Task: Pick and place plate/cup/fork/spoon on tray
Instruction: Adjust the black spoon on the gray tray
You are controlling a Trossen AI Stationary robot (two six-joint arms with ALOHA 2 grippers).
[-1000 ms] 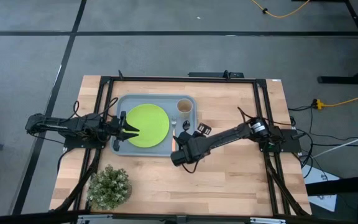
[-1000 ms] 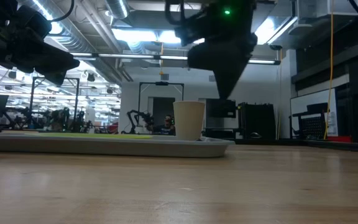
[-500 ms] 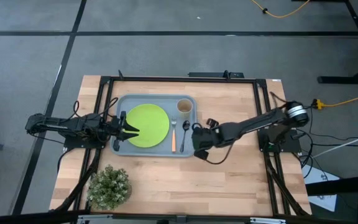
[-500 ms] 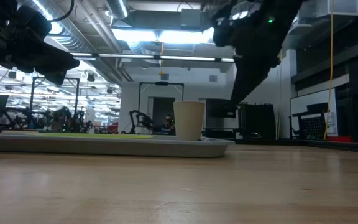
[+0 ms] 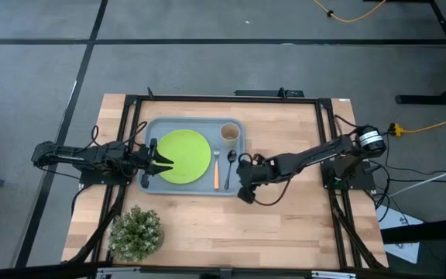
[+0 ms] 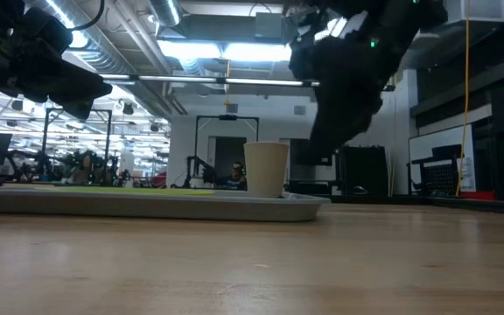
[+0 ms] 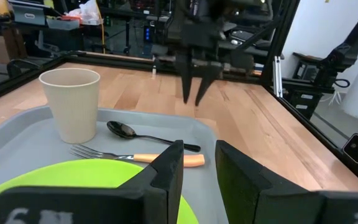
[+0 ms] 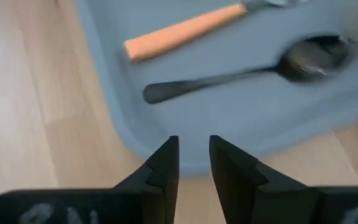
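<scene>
**All four pieces lie in the tray; both tools empty**

The tray [image 5: 150,129] sits on the wooden surface [image 5: 300,217], toward its left half. The plate [image 5: 183,156] lies flat in the tray's middle, filling most of its depth. The cup [image 5: 230,132] stands upright in the tray's far right corner. Just right of the plate, the fork [image 5: 217,169] and the spoon [image 5: 229,164] lie side by side, parallel, the fork nearer the plate with its orange handle pointing toward the front rim. In the left wrist view the spoon [image 7: 148,134] lies beyond the fork, to the right of the cup [image 7: 71,103].

The right tool [image 5: 244,189] hangs over the bare wood just beside the tray's front right corner. Its fingers [image 8: 160,168] are slightly parted and carry nothing; below them are the tray's rounded corner [image 8: 166,149], the spoon [image 8: 253,71] and the fork's handle [image 8: 185,31].

The left tool [image 5: 161,163] reaches in from the left over the plate's near edge, its fingers [image 7: 166,177] a little apart and empty.

A potted plant [image 5: 135,231] stands at the front left of the surface.
</scene>
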